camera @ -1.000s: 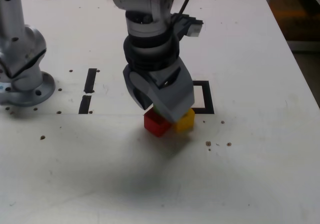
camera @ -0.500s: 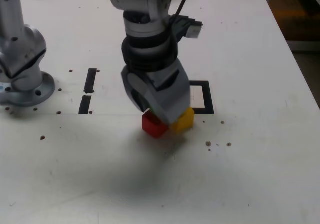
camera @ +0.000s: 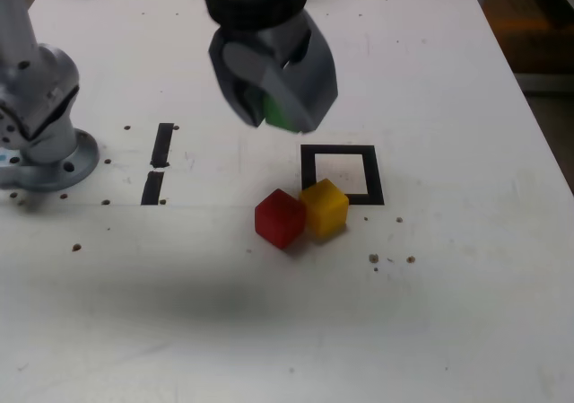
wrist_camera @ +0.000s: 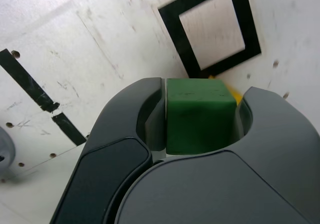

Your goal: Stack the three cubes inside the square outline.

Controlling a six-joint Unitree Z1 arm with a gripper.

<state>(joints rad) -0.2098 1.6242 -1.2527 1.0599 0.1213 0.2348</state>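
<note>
One green cube (wrist_camera: 200, 115) clamped in my jaws (wrist_camera: 201, 115), above the bench (camera: 430, 295).
From the square outline (camera: 378, 177), red (camera: 280, 219) and yellow (camera: 325, 209) cubes sit toward seven o'clock in the exterior view.

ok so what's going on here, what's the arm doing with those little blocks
The robot arm's tool has the green cube gripped between its jaws, held up above the table. The red cube and yellow cube sit close together on the table, just outside the black square outline. Nothing is stacked yet.

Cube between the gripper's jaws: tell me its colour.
Green; it shows best in the wrist view.
</note>
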